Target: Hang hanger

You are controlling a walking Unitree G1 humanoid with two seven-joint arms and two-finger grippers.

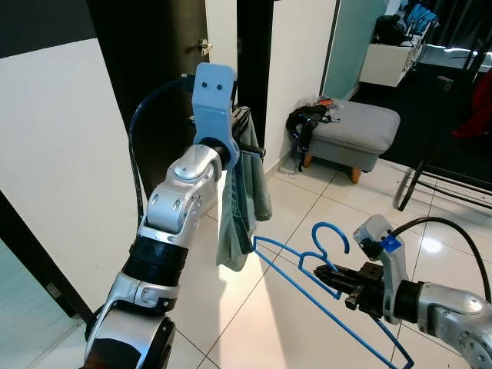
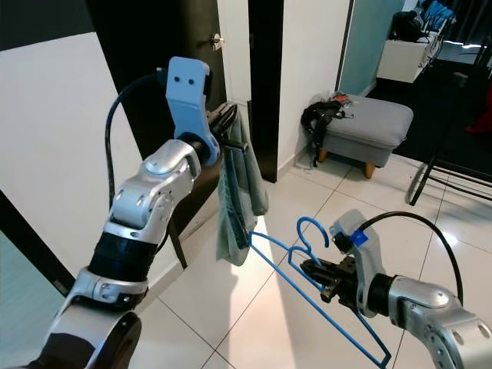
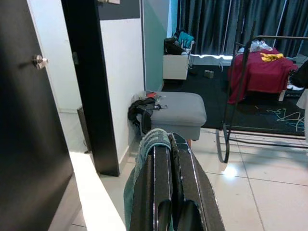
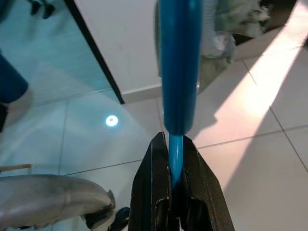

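My left gripper is raised high in front of me and is shut on a grey-green cloth that hangs down from its fingers; the cloth's top edge lies over the fingers. Low on the right, my right gripper is shut on a blue plastic hanger, holding it near the base of its hook. The hanger's far corner reaches up to the hanging cloth. In the right wrist view the blue hanger bar runs straight out from between the shut fingers.
A dark door and white wall panels stand on the left. A grey padded stool with a black bag is at the back. A black clothes rack with a red cloth behind it stands on the right. Light tiled floor lies below.
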